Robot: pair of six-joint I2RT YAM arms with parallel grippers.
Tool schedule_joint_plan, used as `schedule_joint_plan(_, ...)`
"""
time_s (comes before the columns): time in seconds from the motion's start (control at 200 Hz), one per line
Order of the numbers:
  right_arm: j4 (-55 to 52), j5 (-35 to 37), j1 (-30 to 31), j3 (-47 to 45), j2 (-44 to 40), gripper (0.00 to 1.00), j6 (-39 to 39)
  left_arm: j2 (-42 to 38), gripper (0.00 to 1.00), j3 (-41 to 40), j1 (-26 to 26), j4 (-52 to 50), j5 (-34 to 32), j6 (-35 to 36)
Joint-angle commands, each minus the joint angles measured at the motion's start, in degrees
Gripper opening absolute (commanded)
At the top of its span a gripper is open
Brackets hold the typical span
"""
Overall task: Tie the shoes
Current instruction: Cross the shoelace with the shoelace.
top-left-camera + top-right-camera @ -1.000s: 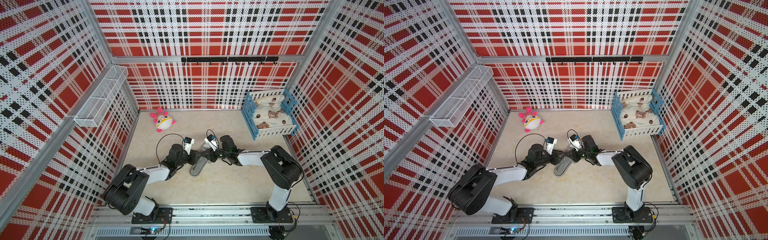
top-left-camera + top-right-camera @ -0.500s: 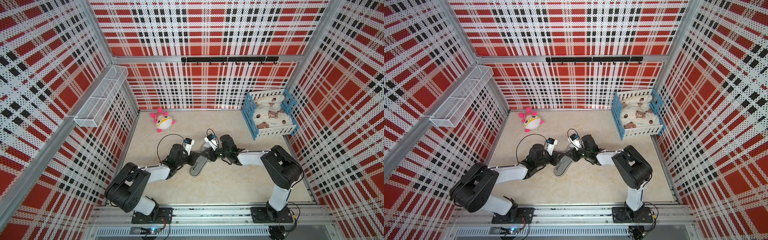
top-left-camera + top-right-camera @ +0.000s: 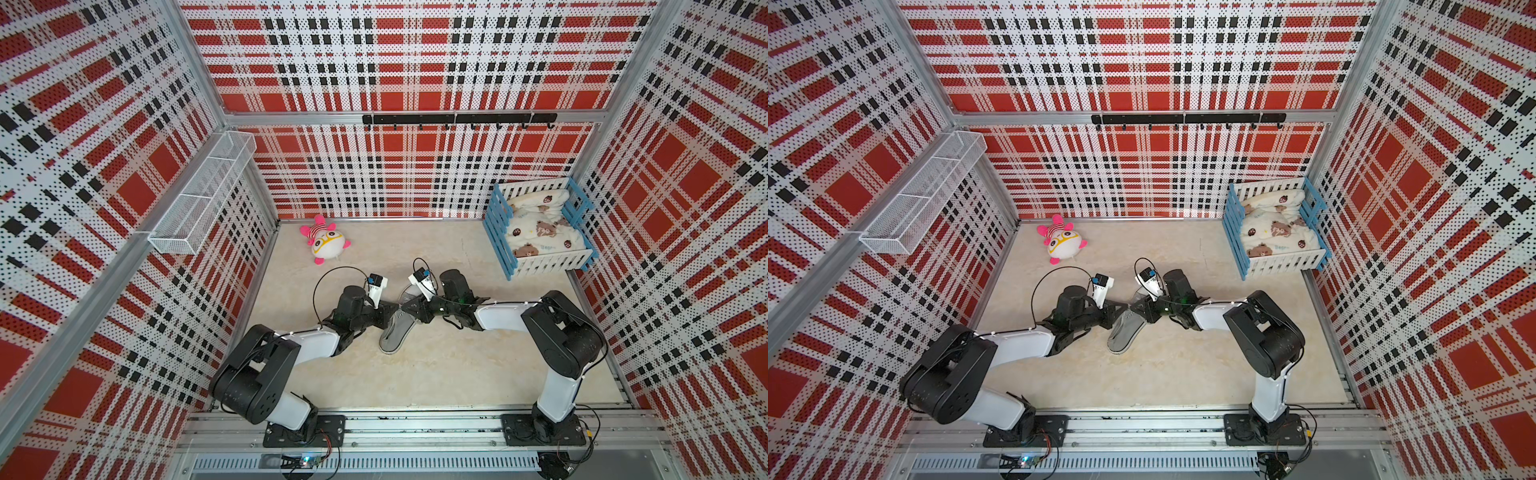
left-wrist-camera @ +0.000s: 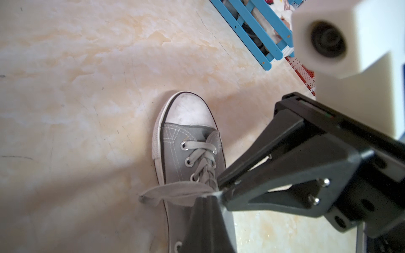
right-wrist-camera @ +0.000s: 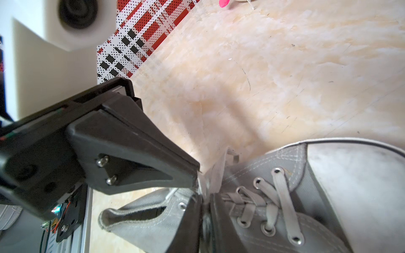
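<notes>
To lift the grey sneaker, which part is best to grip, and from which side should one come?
I would pinch the heel collar of the sneaker from above: it stands on its sole, opening up, and that thin canvas wall fits between jaws. The toe cap is broad and rounded.

Grey canvas sneaker, scuffed rubber toe cap, cloth laces, metal eyelets.

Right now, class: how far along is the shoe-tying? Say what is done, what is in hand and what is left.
Done: the sneaker is laced up its front. In hand: the left gripper and right gripper meet tip to tip over it, the left shut on the lace, the right part open. Left: no bow shows, so the looping, knotting and tightening seem to remain.
</notes>
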Motion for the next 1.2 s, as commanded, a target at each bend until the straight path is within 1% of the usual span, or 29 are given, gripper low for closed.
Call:
schedule_joint_plan(0.0, -1.0, 0.2, -0.1, 1.3, 1.0, 0.16, -0.8, 0.4, 0.0, 1.7, 0.7, 0.2, 1.1, 0.5)
schedule_joint_plan(0.426, -5.6, 5.5, -0.1, 1.4, 1.1, 0.17, -1.2, -2.8, 0.0, 0.3, 2.8, 0.3, 2.6, -0.5)
schedule_joint_plan(0.601, -6.0, 5.7, -0.1, 0.8, 0.7, 0.17, -1.4, -2.8, 0.0, 0.0, 3.4, 0.5, 1.9, -1.0)
schedule_joint_plan(0.822, -6.3, 5.7, -0.1, 0.7, 0.6, 0.17, -1.6, -3.7, 0.0, -1.7, 5.7, 1.0, -0.3, -2.5)
schedule_joint_plan(1.198, -6.8, 5.7, -0.1, 0.6, 0.3, 0.16, -1.9, -5.2, 0.0, -4.0, 7.2, 1.8, -2.0, -3.3)
